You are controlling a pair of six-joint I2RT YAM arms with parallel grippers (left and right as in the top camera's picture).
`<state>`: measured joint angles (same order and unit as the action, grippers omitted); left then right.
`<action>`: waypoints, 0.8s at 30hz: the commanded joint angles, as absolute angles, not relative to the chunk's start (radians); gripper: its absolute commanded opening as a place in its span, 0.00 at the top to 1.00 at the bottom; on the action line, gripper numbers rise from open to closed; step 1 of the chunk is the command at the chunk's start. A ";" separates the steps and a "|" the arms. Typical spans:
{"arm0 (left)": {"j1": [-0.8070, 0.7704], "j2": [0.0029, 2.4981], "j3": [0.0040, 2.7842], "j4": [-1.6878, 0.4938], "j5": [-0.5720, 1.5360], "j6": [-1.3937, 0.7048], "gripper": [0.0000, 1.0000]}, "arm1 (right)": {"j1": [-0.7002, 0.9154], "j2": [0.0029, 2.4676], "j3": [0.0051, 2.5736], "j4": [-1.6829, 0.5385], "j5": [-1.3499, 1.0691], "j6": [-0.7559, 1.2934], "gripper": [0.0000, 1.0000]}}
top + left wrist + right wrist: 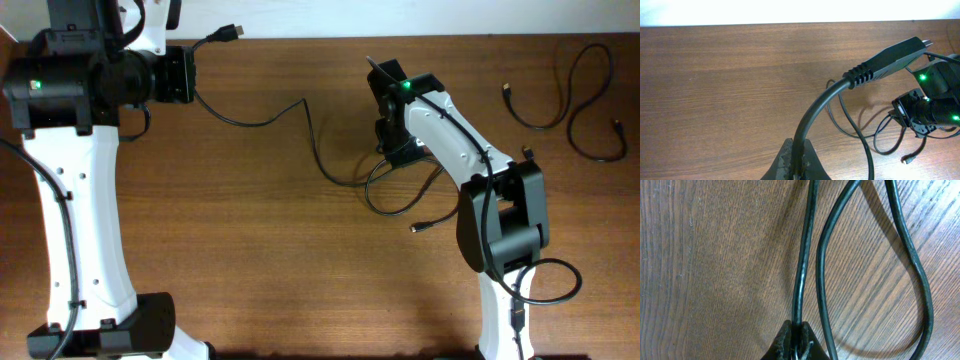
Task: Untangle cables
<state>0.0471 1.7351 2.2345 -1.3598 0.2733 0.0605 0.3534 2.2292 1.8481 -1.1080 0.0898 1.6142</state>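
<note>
A thin black cable runs across the wooden table from my left gripper to a tangle of loops under my right gripper. My left gripper is shut on this cable just behind its large plug, which sticks up past the fingers. My right gripper is shut on a strand of cable low over the table, with another loop lying beside it. A small plug ends one loop and also shows in the left wrist view.
One separate black cable lies looped at the far right. The right arm's base has a thicker black cable beside it. The left arm stands along the left edge. A white wall borders the table's back edge.
</note>
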 commanded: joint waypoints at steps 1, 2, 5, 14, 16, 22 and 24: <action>0.047 1.713 2.239 -1.360 0.281 0.077 1.00 | 0.359 2.223 1.859 -1.103 0.109 1.494 0.96; 0.047 1.713 2.239 -1.361 0.281 0.077 1.00 | 0.359 2.208 1.891 -1.103 0.143 1.437 0.96; 0.047 1.713 2.239 -1.362 0.281 0.077 1.00 | 0.359 2.151 2.060 -1.108 0.204 1.251 0.96; 0.047 1.713 2.239 -1.356 0.280 0.084 1.00 | 0.359 2.127 2.594 -1.182 0.532 0.722 0.96; 0.047 1.713 2.239 -1.355 0.267 0.084 1.00 | 0.359 2.127 2.728 -1.210 0.532 0.599 0.96; 0.047 1.713 2.239 -1.364 0.247 0.084 1.00 | 0.358 2.127 3.132 -1.287 0.720 0.459 0.96; 0.047 1.713 2.239 -1.360 0.247 0.084 1.00 | 0.358 2.103 3.141 -1.272 0.896 0.459 0.96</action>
<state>0.0471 1.7351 2.2345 -1.3632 0.2501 0.0643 0.3534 2.1361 3.1130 -1.2793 0.6624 0.4938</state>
